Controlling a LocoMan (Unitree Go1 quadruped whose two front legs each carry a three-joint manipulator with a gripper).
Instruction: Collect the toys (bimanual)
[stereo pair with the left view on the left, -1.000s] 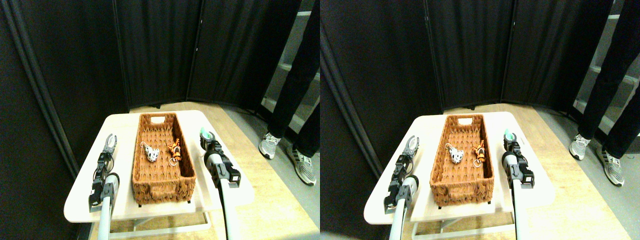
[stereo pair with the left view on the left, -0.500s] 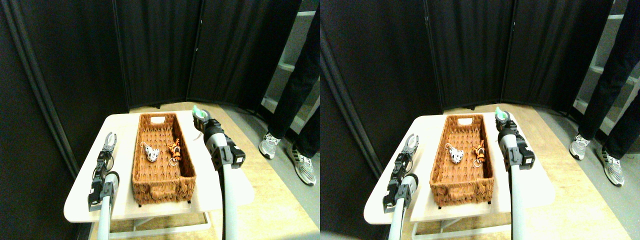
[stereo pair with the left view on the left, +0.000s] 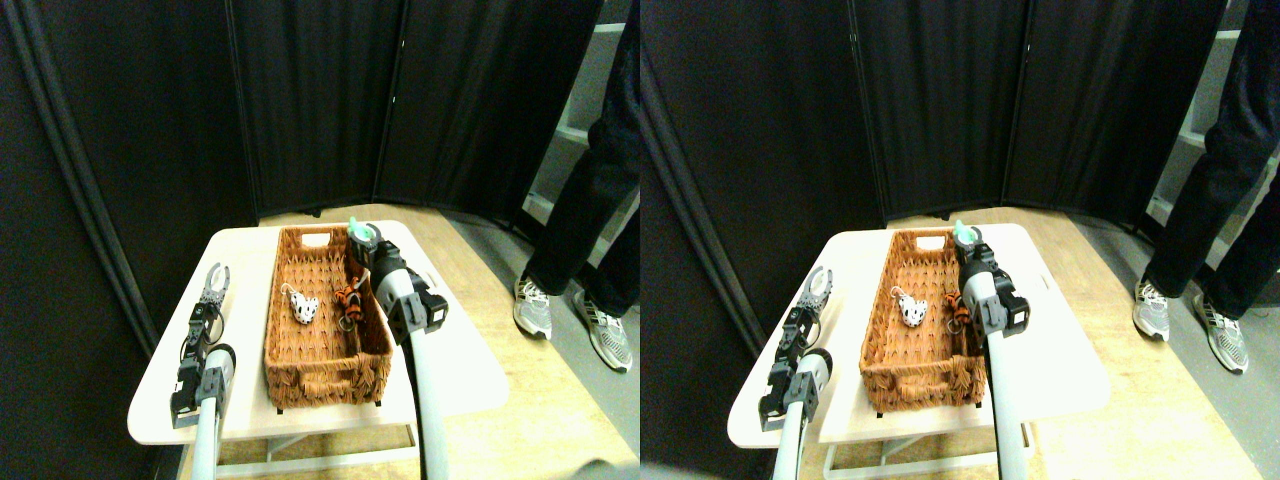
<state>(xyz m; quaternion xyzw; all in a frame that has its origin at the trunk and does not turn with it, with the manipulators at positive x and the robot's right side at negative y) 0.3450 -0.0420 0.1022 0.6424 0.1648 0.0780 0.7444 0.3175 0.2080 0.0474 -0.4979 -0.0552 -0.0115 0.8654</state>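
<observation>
Gripping a green toy (stereo pair with the left view on the left: 361, 232) over the basket (stereo pair with the left view on the left: 300, 345), right jaws half-hidden; left jaws apart.

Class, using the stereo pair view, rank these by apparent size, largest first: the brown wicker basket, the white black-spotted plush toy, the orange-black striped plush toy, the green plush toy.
1. Brown wicker basket.
2. White black-spotted plush toy and orange-black striped plush toy: alike, unranked.
3. Green plush toy, partly hidden in the right tool, so unsure.

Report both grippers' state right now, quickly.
Left gripper: open, holding nothing, above the table left of the basket.
Right gripper: shut on the green toy, over the basket's far right rim.
</observation>
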